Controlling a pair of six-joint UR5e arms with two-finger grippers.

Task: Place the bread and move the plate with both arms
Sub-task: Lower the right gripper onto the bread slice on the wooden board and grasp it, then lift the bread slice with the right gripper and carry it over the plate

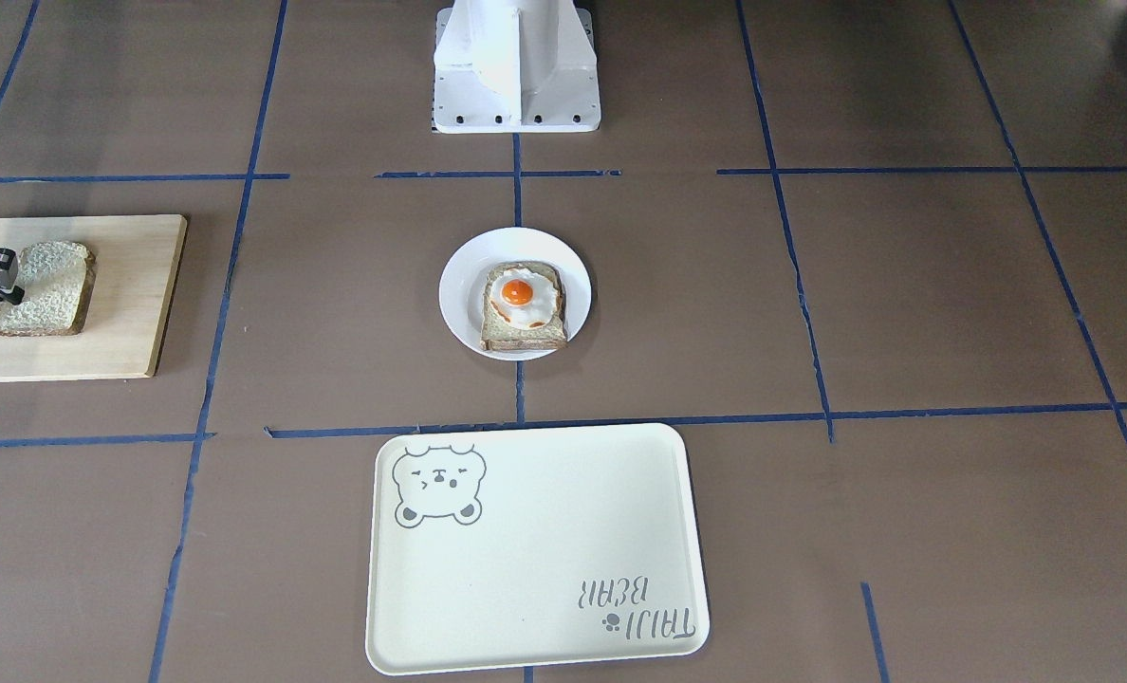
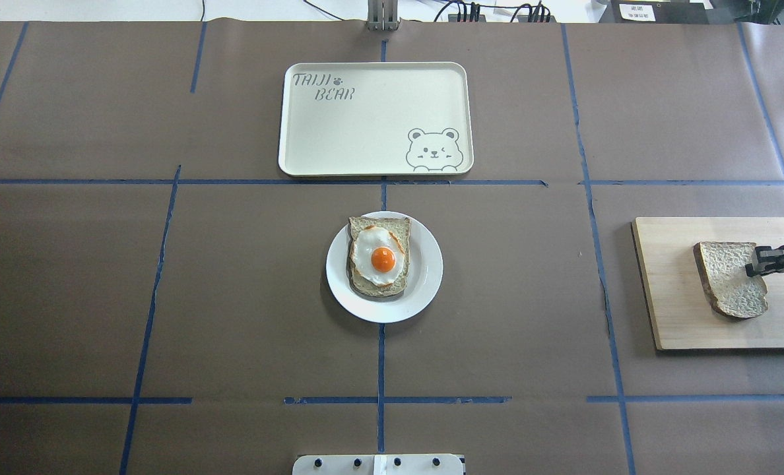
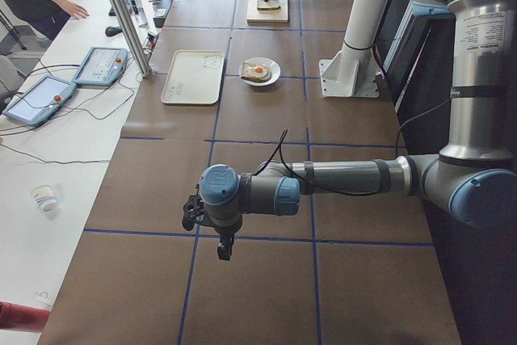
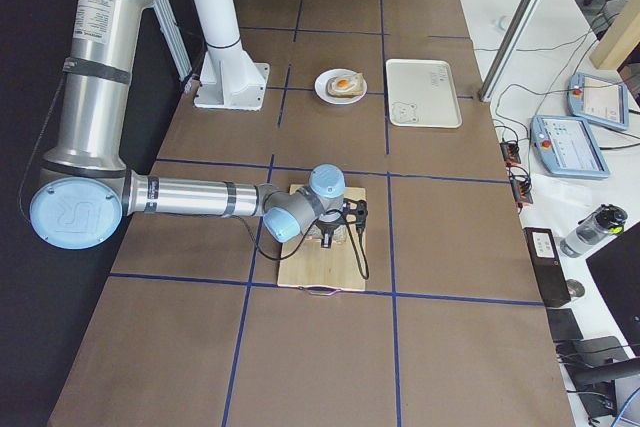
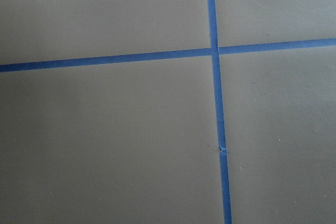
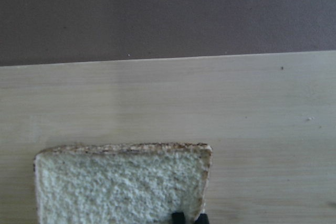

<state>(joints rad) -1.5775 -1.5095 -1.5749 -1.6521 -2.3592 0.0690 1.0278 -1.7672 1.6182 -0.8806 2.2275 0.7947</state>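
Note:
The bread (image 2: 728, 277) lies on a light wooden board (image 2: 669, 290) at the table's right end; it also shows in the front view (image 1: 46, 289) and the right wrist view (image 6: 121, 184). My right gripper (image 2: 755, 262) is shut on the bread's edge, its tips (image 6: 191, 217) pinching the crust. The white plate (image 2: 425, 277) sits at the table's middle and carries a toast slice with a fried egg (image 2: 379, 257). My left gripper (image 3: 224, 252) hangs over bare table far from the plate; I cannot tell if it is open or shut.
A cream tray with a bear drawing (image 2: 372, 125) lies just beyond the plate, on the operators' side. The white robot base (image 1: 516, 66) stands on the near side of the plate. Blue tape lines cross the brown table cover (image 5: 215, 51).

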